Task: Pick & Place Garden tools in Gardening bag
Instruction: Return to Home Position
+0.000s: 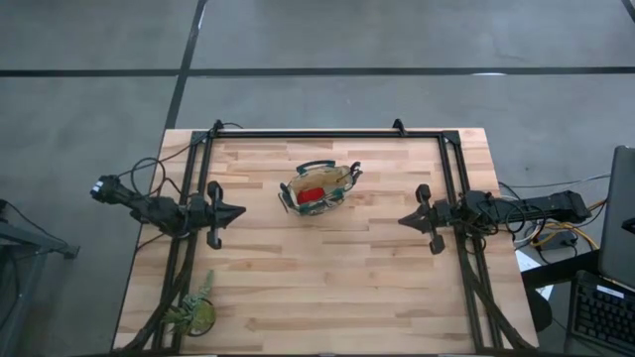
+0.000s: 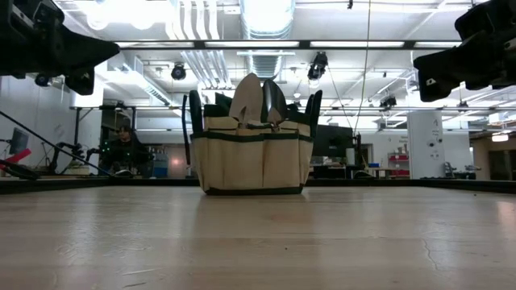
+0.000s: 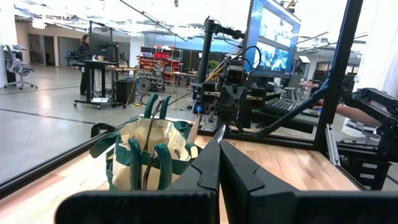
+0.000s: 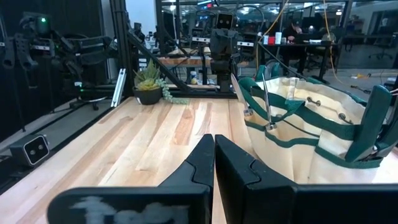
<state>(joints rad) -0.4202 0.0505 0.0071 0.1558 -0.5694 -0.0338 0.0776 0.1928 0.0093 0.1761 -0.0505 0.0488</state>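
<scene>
From above, the gardening bag (image 1: 340, 186) stood upright on the table (image 1: 327, 288), between the two arms and well apart from both. A red item (image 1: 311, 195) showed inside it. The left tool (image 1: 238, 211) and the right tool (image 1: 404, 220) faced each other across the bare middle, each pulled in close to its own side frame. A small plant (image 1: 193, 312) sat at the corner on the left arm's side.

At table height, the bag was seen side on, with two silver trowels (image 2: 246, 101) sticking blade-up out of its mouth between the dark handles. Dark arm parts hung in both upper corners, clear of the wood; which arm was which I could not tell there.

Past the left wrist, the tool's fingers met at their tips with nothing between them, and the bag lay ahead, untouched.

Past the right wrist, it was the same: fingers pressed together and empty, with the bag just off to one side and the plant farther off.

I judged the packing finished, since every garden tool I could make out was in the bag. The step in hand was the retreat to rest, which looked all but complete. The next move called for little, at most settling each arm into its parked pose with the tools closed and away from the bag.
</scene>
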